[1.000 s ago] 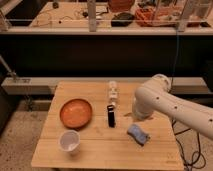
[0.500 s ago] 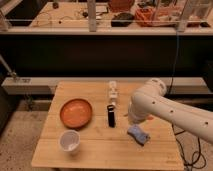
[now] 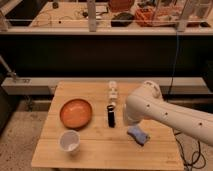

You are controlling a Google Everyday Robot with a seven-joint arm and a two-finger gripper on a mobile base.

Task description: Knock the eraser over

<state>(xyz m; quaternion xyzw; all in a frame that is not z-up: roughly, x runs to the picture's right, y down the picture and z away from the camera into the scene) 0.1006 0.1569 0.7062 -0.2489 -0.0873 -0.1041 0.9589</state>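
Note:
The eraser is a narrow black block with a paler top end. It stands upright near the middle of the wooden table. My white arm reaches in from the right. My gripper is at the arm's lower left end, close to the right of the eraser and just above the blue-grey pad. The arm's bulk hides most of the gripper.
A slim white bottle-like object lies just behind the eraser. An orange bowl sits to its left, and a white cup stands at the front left. A dark shelf and railing run behind the table.
My arm has moved a little to the left, bringing the gripper closer to the eraser. The eraser, the bowl, the cup and the pad have not moved.

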